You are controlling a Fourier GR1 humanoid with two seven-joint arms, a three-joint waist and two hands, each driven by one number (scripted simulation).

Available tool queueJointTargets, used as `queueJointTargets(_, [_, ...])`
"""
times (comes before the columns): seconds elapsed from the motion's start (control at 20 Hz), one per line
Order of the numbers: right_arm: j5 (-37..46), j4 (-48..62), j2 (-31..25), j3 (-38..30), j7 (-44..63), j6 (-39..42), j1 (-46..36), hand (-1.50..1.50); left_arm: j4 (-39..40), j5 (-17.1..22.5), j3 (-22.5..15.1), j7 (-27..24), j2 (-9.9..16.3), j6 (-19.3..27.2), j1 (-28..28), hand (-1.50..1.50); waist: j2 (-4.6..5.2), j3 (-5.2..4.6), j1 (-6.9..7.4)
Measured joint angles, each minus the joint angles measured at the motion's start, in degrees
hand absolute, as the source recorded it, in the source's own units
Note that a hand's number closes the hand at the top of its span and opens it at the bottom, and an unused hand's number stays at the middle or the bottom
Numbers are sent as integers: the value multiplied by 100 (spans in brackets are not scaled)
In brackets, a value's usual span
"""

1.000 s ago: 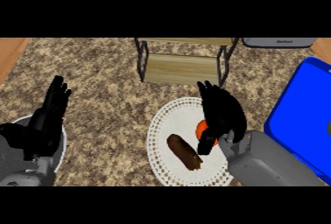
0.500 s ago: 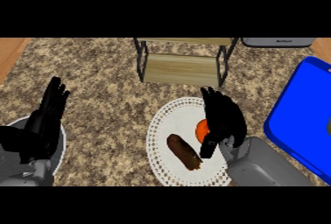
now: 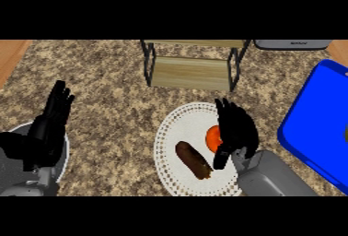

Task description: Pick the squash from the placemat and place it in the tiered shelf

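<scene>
Hovering over the orange squash point(image 3: 212, 136) on the white placemat point(image 3: 171, 138), the right hand point(image 3: 234, 131) has fingers extended, unclosed; next, curling round it. The left hand point(image 3: 48, 126) rests open at the left.

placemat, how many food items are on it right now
2: a brown oblong item lies at the white placemat's lower middle, and an orange squash sits to its right, partly hidden by the right hand. More could be hidden under that hand.

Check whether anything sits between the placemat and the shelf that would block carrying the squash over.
Nothing visible does. The counter between the placemat and the shelf is bare; the squash lies partly under the right hand.
</scene>
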Motion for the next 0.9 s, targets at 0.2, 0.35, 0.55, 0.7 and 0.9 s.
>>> queueJointTargets(0.2, [375, 111, 194, -164, -213, -26, 215, -150, -49, -2, 144, 134, -9, -130, -45, 0, 2, 2, 3])
queueJointTargets(0.35, [570, 296, 240, -384, -508, -20, 276, -150, 126, -37, 226, -52, -96, -226, -26, 0, 4, 1, 4])
queueJointTargets(0.55, [817, 502, 442, -582, -680, 0, 392, -150, 210, -55, 357, -29, -121, -365, -132, 0, 5, 2, 4])
queueJointTargets(0.7, [937, 763, 567, -760, -868, 41, 383, -150, 104, -64, 423, 72, -128, -453, -98, 0, 4, 1, 10])
queueJointTargets(0.9, [1071, 999, 821, -744, -930, 102, 468, 150, 67, -125, 452, 29, -193, -493, -45, 0, -8, -5, 11])
